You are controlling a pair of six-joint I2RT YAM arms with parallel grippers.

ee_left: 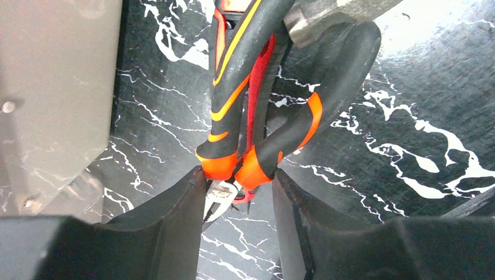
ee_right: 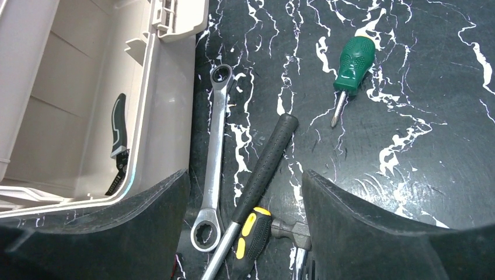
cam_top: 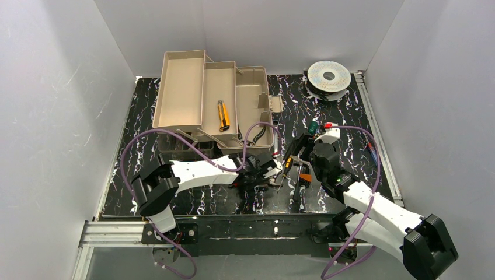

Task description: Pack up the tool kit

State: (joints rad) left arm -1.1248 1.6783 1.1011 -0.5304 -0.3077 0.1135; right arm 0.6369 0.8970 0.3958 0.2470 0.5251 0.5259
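Only the left wrist view shows left gripper (ee_left: 239, 174) clamping pliers (ee_left: 230, 111); right gripper (ee_right: 245, 175) gapes.

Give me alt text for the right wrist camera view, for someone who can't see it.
The right tool hangs open over hand tools on a black marbled table: a silver wrench, a black-gripped handle, a yellow-and-black handle and a green screwdriver. At left is the open beige toolbox with dark pliers inside.
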